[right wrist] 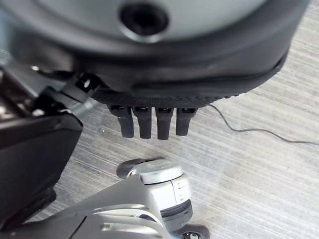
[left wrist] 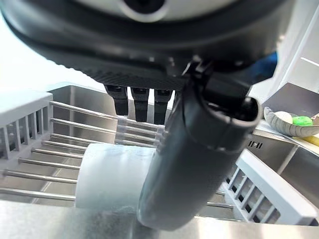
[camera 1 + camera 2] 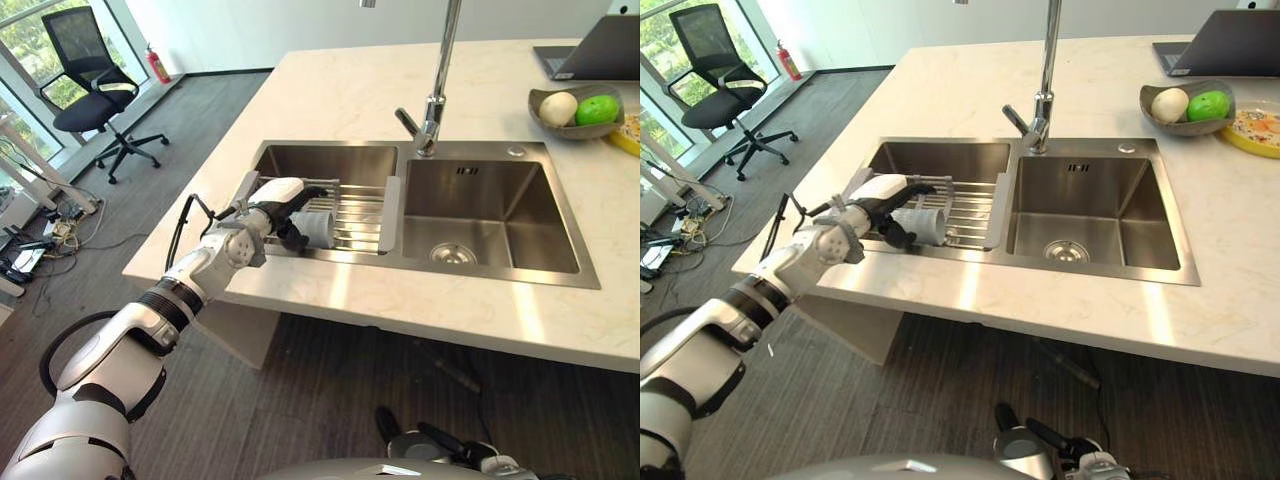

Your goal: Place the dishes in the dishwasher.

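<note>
Fingers and thumb of the left hand [image 3: 283,212] spread open at a pale cup [image 3: 318,227] lying on its side on the rack [image 3: 362,212] over the left sink basin, its long axis pointing toward the faucet; the right hand [image 1: 149,122] hung loosely open, far off.

A cup [image 3: 318,226] is laid on a rack [image 3: 352,212] set across the left basin [image 3: 325,163]; a bowl [image 3: 577,110] is placed on the desk [image 3: 330,95] behind the right basin [image 3: 487,212].
</note>
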Tool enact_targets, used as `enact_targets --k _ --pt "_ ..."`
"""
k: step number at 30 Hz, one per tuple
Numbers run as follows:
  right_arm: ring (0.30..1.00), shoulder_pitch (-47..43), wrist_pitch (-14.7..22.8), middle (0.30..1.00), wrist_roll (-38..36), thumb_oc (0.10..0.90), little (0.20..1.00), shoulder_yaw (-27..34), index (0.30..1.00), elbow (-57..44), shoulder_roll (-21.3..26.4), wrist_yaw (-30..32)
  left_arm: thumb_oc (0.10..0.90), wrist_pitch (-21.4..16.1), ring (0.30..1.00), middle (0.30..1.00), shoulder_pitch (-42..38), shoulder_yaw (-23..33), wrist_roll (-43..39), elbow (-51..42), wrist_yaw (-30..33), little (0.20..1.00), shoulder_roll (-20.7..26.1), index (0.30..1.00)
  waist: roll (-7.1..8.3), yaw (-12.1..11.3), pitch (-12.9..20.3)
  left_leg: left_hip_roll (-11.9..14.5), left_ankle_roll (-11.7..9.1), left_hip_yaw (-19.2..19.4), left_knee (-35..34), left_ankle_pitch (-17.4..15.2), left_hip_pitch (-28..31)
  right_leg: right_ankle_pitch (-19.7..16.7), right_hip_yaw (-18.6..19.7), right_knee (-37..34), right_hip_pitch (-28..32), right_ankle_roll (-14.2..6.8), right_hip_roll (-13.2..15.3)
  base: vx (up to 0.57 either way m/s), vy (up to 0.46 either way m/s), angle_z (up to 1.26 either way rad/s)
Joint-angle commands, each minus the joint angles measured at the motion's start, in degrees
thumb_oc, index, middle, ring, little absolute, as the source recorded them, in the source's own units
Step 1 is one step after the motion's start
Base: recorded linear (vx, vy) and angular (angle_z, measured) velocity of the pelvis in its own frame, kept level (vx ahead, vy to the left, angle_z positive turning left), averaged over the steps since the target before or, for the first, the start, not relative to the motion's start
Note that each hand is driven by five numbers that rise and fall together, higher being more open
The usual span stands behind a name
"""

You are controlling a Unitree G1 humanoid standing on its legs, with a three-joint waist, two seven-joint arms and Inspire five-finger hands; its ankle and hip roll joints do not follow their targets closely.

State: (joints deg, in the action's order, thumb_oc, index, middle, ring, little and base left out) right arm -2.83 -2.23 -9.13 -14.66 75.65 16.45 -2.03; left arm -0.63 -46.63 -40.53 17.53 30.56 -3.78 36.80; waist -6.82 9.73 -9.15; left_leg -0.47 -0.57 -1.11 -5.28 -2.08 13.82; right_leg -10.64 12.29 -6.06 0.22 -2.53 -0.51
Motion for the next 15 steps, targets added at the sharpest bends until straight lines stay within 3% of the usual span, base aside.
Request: enact_targets --k 1,8,15 --pt "0.900 0.3 0.5 0.900 -0.5 0.800 0.900 -1.7 0.900 0.0 1.4 -1.0 0.800 0.0 0.900 0.900 -13.3 -2.7 2.0 3.2 2.0 0.900 3.0 0.900 0.63 -0.1 2.6 -0.4 -2.2 1.0 0.3 0.0 -3.5 10.2 -0.9 2.0 6.7 -3.9 0.9 0.00 0.000 0.00" --pt "0.900 -0.6 0.3 0.900 -0.5 0.800 0.900 -2.8 0.900 0.2 1.8 -1.5 0.800 0.7 0.900 0.900 -17.2 -5.1 1.7 7.4 0.7 0.900 0.0 0.900 0.39 0.4 2.0 -0.4 -2.3 1.2 0.3 0.0 -3.6 10.0 -0.9 2.4 6.1 -4.0 1.0 0.00 0.001 -0.01" --pt "0.900 -2.2 -0.2 0.900 -0.5 0.800 0.900 -3.7 0.900 0.3 2.6 -2.4 0.800 1.5 0.900 0.900 -21.3 -7.7 0.6 12.5 -1.2 0.900 -3.6 0.900 -1.56 1.3 0.2 -0.7 -2.2 1.2 0.3 -0.3 -3.8 10.2 -0.7 2.8 5.2 -4.3 1.4 0.00 0.014 -0.01"
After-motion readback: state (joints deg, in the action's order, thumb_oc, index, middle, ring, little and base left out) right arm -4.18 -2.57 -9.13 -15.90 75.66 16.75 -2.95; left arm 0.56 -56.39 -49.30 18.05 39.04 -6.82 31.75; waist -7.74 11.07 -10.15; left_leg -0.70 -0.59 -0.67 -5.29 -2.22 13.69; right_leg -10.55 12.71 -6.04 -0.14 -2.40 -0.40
